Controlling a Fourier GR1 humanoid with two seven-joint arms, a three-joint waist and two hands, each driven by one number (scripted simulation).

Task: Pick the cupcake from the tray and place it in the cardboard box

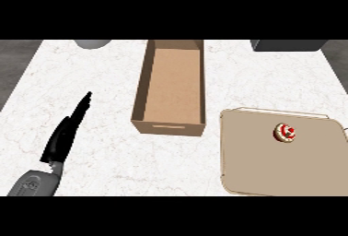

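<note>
Entering from the lower left edge, the left hand (62, 133) lies over the white marbled counter (88, 92), fingers straight and together, pointing up and slightly right, grasping nothing. Its grey forearm (32, 184) shows at the bottom left corner. Right hand: out of the head view.

To the right of the fingertips, apart from them, stands the cardboard box (142, 92), long, narrow, open-topped, its floor bare, a hand slot in the near end wall.

Further right, just beside the box's near corner, sits the tan tray (272, 170). The cupcake (285, 132), red and white on top, rests on the tray's far half, about midway across.

At the far edge: a grey round object (93, 43) on the left, partly cut off, and a dark grey object (289, 44) on the right.
</note>
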